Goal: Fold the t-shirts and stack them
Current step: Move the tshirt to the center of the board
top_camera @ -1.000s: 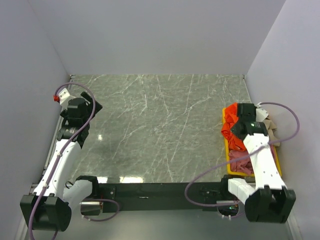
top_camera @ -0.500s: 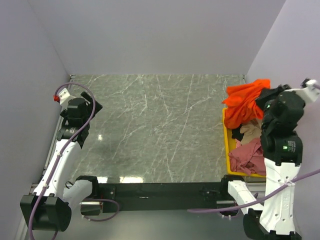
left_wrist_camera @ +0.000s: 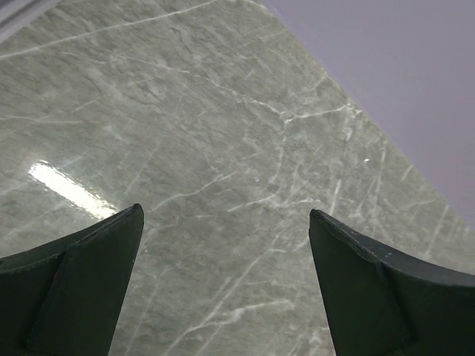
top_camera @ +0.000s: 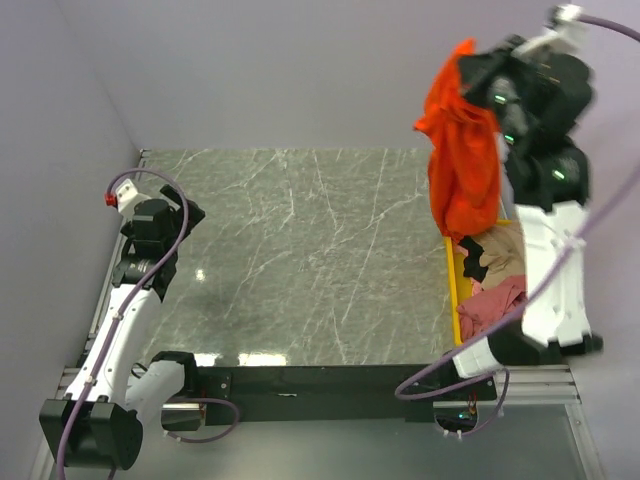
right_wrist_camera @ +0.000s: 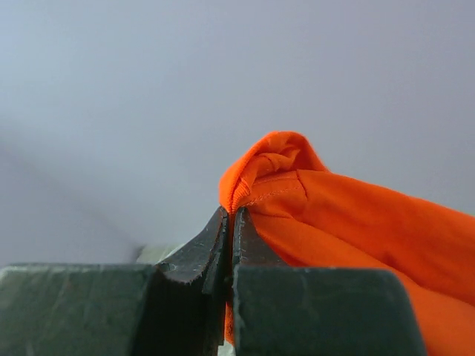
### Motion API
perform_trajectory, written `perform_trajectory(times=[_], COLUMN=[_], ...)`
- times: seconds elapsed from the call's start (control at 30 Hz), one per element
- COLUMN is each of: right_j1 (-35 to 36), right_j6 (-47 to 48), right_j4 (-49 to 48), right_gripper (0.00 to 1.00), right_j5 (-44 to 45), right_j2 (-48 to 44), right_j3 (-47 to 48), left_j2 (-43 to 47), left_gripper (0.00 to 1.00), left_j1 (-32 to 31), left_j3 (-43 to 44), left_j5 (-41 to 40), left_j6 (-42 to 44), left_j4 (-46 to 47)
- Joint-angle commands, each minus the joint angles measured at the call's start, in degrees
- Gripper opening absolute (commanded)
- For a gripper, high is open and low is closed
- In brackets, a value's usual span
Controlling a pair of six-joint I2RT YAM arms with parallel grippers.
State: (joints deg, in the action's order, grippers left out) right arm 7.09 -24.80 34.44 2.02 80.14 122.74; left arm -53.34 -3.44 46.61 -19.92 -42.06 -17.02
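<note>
The right pincer is clamped tight on a folded edge of the orange shirt, held high at about 2 o'clock in the top view. The shirt hangs down in a loose bunch, its lower end reaching the bin at the counter's 3 o'clock edge. The beige shirt and the pink shirt lie crumpled in the bin, pink nearer the arm bases. The left pincer stands wide and empty above the counter at 9 o'clock.
</note>
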Motion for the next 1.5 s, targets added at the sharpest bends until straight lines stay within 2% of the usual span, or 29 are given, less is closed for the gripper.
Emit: perform_trajectory(times=[0.0, 0.13, 0.3, 0.43, 0.5, 0.6, 0.67, 0.7, 0.73, 0.77, 0.83, 0.87, 0.93, 1.0, 1.07, 1.1, 1.13, 1.23, 1.47], right_j1=[9.9, 17.4, 24.6, 31.8, 32.5, 32.1, 30.5, 29.4, 28.0, 26.4, 20.8, 19.2, 14.5, 12.6, 11.4, 11.1, 11.1, 11.1, 13.5], right_j6=[5.5, 3.9, 0.5, 3.6, 3.7, 6.1, 7.0, 6.2, 4.4, 1.1, -2.0, -4.1, -4.4, -3.3, -2.4, -1.5, -0.8, 0.0, -3.1], right_j4=[-7.5, -16.3, -33.9, -39.1, -39.7, -38.4, -36.0, -35.5, -35.5, -36.1, -39.0, -39.8, -38.8, -35.2, -32.0, -30.1, -29.2, -27.7, -24.5], right_gripper=[0.00, 0.00, 0.00, 0.00, 0.00, 0.00, 0.00, 0.00, 0.00, 0.00, 0.00, 0.00, 0.02, 0.12, 0.34, 0.57, 0.88, 0.90, 0.92], right_j5=[-4.1, -8.6, -14.9, -13.7, -12.7, -6.6, 0.3, 0.6, -0.3, -5.1, -9.8, -11.2, -10.8, -5.7, 0.2, 2.2, 6.1, 10.5, 6.0], right_j2=[8.6, 17.9, 27.2, 30.4, 28.1, 21.9, 18.4, 14.5, 12.3, 10.0, 4.4, 3.0, 0.3, -1.4, -2.5, -3.9, -4.8, -8.3, -12.7], right_j3=[7.9, 13.7, 19.5, 23.6, 20.5, 8.8, -2.3, -6.9, -11.9, -23.3, -34.9, -44.9, -56.7, -62.4, -67.7, -68.9, -70.4, -71.6, -74.4], left_j2=[1.8, 1.8, 2.6, 5.6, 7.9, 10.4, 11.4, 11.8, 11.9, 12.4, 12.5, 12.4, 11.9, 11.1, 9.6, 9.0, 8.3, 4.7, -5.5], left_gripper=[0.99, 0.99, 0.99, 0.99, 0.99, 0.99, 0.99, 0.99, 0.99, 0.99, 0.99, 0.99, 0.99, 0.99, 0.99, 0.99, 0.99, 0.99, 0.99], left_j1=[0.2, 0.2, 0.2, 0.2, 0.2, 0.2, 0.2, 0.2, 0.3, 0.2, 0.2, 0.3, 0.3, 0.3, 0.3, 0.3, 0.3, 0.3, 0.3], left_j3=[0.7, 1.5, 6.1, 8.0, 7.7, 7.7, 7.8, 7.8, 7.7, 7.6, 7.0, 6.6, 5.1, 3.0, 0.4, -0.5, -1.3, -4.2, -7.0], left_j5=[2.1, 2.0, -6.8, -13.2, -13.6, -14.8, -16.6, -17.2, -17.4, -17.5, -17.6, -17.4, -16.4, -15.2, -12.4, -11.4, -9.6, -6.5, -3.5], left_j6=[-4.4, -9.1, -14.9, -19.3, -19.8, -21.7, -24.5, -25.3, -26.2, -26.7, -27.4, -27.5, -27.7, -27.2, -26.4, -26.1, -26.0, -25.5, -25.9], left_j4=[0.9, -2.3, -13.9, -20.5, -21.8, -24.5, -26.4, -27.7, -28.2, -28.5, -29.0, -29.1, -28.7, -27.7, -26.1, -25.6, -25.2, -23.4, -22.1])
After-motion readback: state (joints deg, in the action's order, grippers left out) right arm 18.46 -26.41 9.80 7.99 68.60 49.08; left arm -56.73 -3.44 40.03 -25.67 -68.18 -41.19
